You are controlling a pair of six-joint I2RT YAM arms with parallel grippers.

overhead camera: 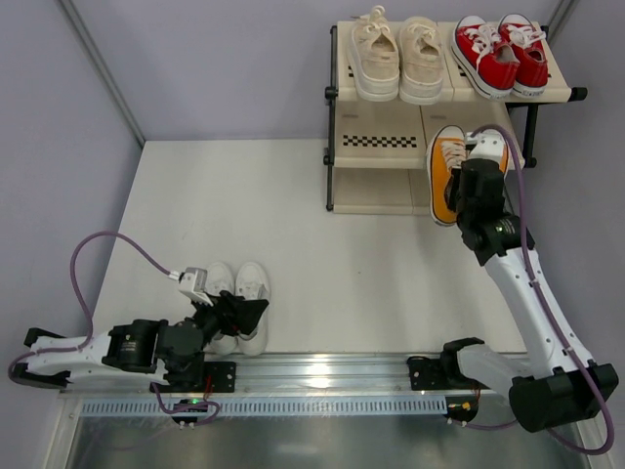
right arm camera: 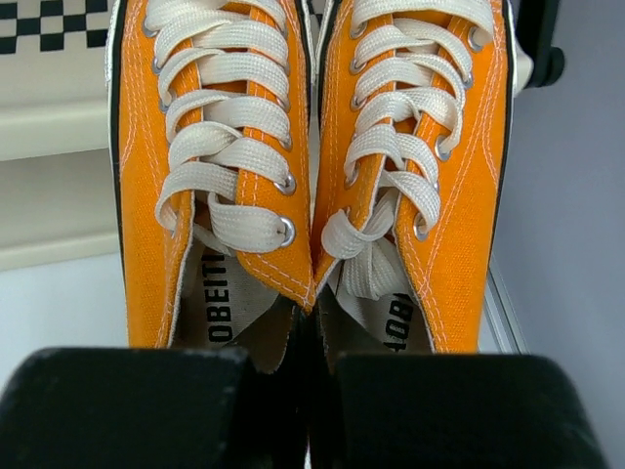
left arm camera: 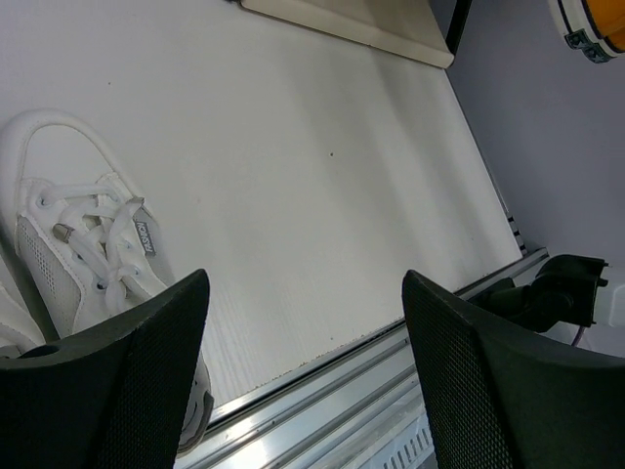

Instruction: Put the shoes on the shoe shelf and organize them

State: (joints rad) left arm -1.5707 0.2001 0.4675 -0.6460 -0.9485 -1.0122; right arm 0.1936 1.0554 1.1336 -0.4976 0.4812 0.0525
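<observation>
Fingers first: my right gripper [right arm camera: 314, 391] is closed down narrow, pinching the two inner collar walls of the orange-yellow pair [right arm camera: 234, 186] together, so both shoes hang from one grip. Their laced tops face my wrist and the toes point away, toward the shoe shelf [overhead camera: 391, 142].

The pair sits just in front of the shelf's right half, about level with the checkered front edge of the middle tier. I cannot tell whether the toes already touch that edge.

I judge these shoes light. The canvas is soft and folds under my pads, while the rubber soles and toe caps are stiff and likely grippy on the plastic panel. A pinch at the collar holds well enough, but the weight sits ahead of it — the toes may droop or one shoe may twist free. I would slide them in slowly, soles flat.

On the shelf's top tier the cream-beige pair [overhead camera: 398, 57] stands left and the red pair [overhead camera: 500, 54] right.

Well apart from the shelf, out beyond its front-left corner, the white pair [overhead camera: 239, 288] rests on the table. My left gripper [overhead camera: 239, 315] hangs at their heels, spread wide and holding nothing.
</observation>
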